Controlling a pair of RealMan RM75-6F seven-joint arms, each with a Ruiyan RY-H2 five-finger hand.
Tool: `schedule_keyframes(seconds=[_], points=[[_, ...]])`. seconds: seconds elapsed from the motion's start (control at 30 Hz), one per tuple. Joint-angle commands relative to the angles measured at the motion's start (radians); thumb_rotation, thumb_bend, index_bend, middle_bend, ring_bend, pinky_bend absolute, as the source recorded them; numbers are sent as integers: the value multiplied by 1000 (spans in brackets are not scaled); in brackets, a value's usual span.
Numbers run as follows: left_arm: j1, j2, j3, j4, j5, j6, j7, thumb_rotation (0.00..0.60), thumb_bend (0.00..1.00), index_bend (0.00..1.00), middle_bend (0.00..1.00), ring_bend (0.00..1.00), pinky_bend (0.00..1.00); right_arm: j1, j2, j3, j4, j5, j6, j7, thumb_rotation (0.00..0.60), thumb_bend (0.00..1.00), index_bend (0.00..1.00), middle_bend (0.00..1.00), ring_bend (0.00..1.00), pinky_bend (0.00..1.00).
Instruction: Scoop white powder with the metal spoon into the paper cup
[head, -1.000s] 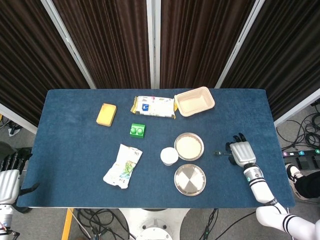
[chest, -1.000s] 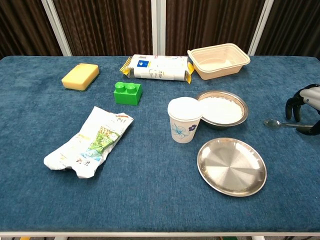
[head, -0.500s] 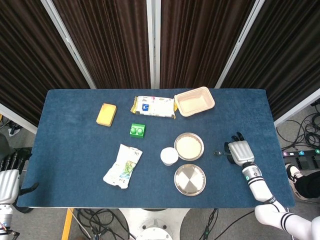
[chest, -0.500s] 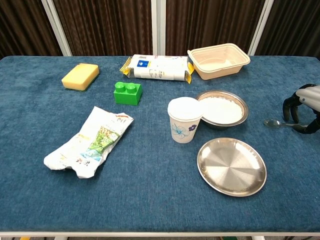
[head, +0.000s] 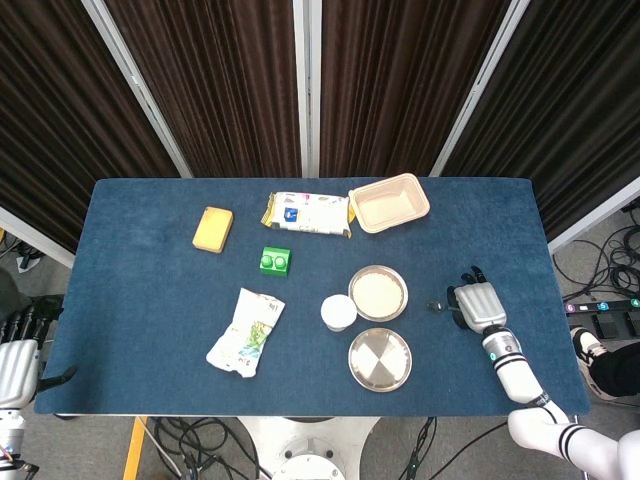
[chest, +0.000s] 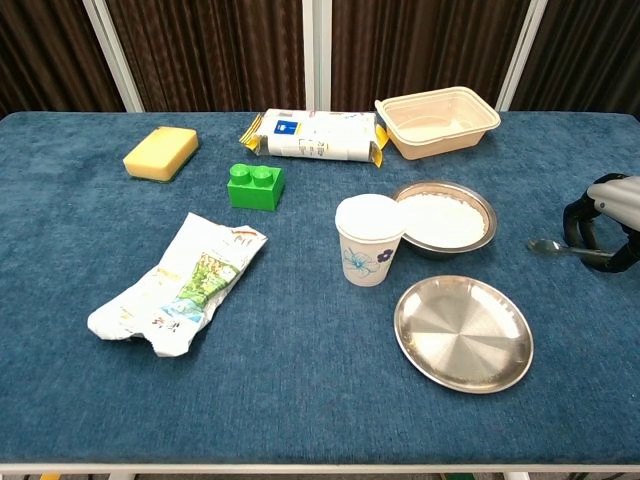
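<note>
The paper cup (chest: 369, 240) stands just left of the bowl of white powder (chest: 442, 219), both untouched. Further right, the right hand (chest: 607, 221) has crept leftward over the metal spoon (chest: 560, 248) lying on the counter (chest: 300, 380), fingers curling round the handle — whether they grip it yet, I cannot tell. The left hand (head: 17, 368) hangs off the counter's left edge — its fingers too unclear to judge.

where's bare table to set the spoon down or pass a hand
Bare cloth lies left of the crumpled packet and below the yellow sponge, along the near edge beneath the packet, and between the empty metal plate and right hand. Crowded: paper cup, powder bowl and plate cluster.
</note>
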Motion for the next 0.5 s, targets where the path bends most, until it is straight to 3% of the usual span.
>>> schedule_keyframes(seconds=[0.03,0.33,0.5], points=[[1,-1,0,2,0,1,-1,600,164,233,137,71,48,1,0,-1,-1,-1,-1,-2,600,314,513,539,184,65],[4,-5,1,9,2,5,-7,600,165,233,137,71,48,8,24,-1,-30,0,1,-29,600,342,566,573,211,66],[7,-4,0,11,2,9,-12,600,164,233,137,71,48,29,117,5,-142,-13,1,-82,600,348,583,581,214,65]])
